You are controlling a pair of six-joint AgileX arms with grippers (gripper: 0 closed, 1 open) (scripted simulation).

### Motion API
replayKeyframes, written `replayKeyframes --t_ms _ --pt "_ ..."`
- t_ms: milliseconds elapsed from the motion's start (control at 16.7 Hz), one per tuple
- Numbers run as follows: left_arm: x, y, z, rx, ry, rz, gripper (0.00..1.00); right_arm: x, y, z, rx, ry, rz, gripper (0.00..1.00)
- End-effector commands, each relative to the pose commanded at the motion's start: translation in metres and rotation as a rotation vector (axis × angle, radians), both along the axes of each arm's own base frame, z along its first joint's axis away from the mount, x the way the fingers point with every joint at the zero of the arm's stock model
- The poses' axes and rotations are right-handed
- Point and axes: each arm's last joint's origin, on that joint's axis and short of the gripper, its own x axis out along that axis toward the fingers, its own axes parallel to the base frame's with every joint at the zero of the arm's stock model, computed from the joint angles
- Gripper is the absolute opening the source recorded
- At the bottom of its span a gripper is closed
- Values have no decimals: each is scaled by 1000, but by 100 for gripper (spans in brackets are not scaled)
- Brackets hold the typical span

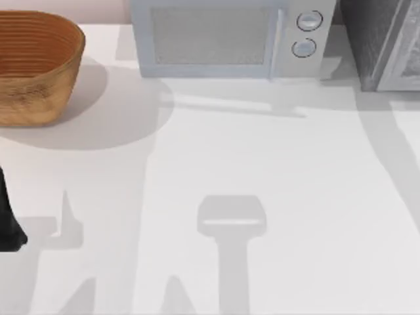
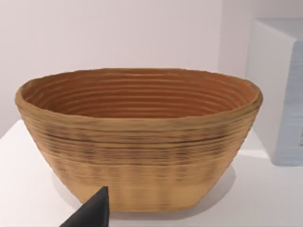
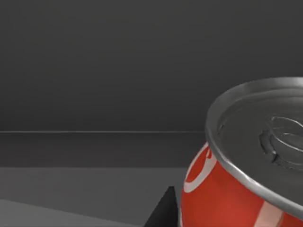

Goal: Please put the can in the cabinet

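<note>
Right gripper: we cannot tell its grip | can (image 3: 236, 189) sitting just beside our finger tip (image 3: 163, 210) | grey cabinet wall (image 3: 118, 71) facing us

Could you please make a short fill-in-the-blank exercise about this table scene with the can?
1. The woven basket stands at the table's far ____ corner in the top view.
2. The microwave has ____ round knobs.
3. The can has a red body and a ____ top.
4. The cabinet stands to the ____ of the microwave.

Missing words: left; two; silver; right
</note>
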Motion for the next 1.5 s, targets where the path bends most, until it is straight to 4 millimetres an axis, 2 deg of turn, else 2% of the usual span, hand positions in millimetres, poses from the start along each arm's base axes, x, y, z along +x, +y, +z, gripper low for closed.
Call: replayKeyframes --t_ms 180,780,900,1080,1200,1440,1500 --pt "0 0 0 0 0 0 100 17 2 1 -4 29 0 0" --pt "0 0 0 0 0 0 100 109 4 35 1 -20 -3 0" --pt "0 0 0 0 0 0 100 122 2 35 3 -30 -1 0" --pt "0 0 0 0 0 0 100 143 0 24 1 -11 0 0" --pt "0 0 0 0 0 0 100 149 -2 20 0 -1 0 0" --pt "0 0 0 0 0 0 100 149 -2 20 0 -1 0 0" --pt "0 0 0 0 0 0 100 149 -2 20 0 -1 0 8"
